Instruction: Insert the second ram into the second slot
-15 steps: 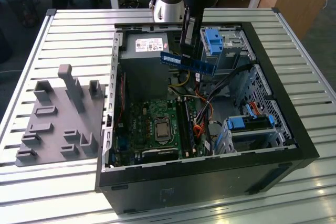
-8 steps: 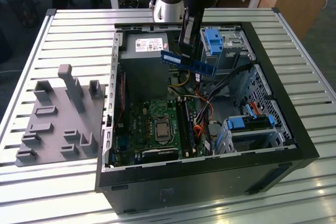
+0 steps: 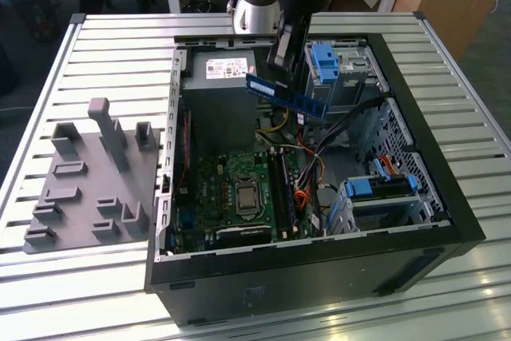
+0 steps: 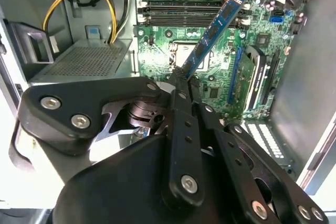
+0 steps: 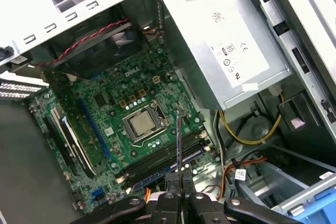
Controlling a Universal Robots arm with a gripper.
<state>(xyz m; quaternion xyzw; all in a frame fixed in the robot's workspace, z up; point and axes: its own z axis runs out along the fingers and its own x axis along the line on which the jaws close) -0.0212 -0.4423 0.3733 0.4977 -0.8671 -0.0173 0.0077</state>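
Blue second ram [image 3: 286, 96], thin flat stick, gripped by end effector [image 4: 181, 76]

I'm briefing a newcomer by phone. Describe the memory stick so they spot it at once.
Find the open black computer case on the ribbed metal table. Above its interior, the black pincer holds a thin, flat blue circuit-board stick with dark chips. Unlike the chunky blue plastic clips nearby, it is slim, tilted and held in the air.

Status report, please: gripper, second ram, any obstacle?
Gripper shut on second ram. Ram tilted, in the air above open case, not in memory slots. Nothing seen between them.
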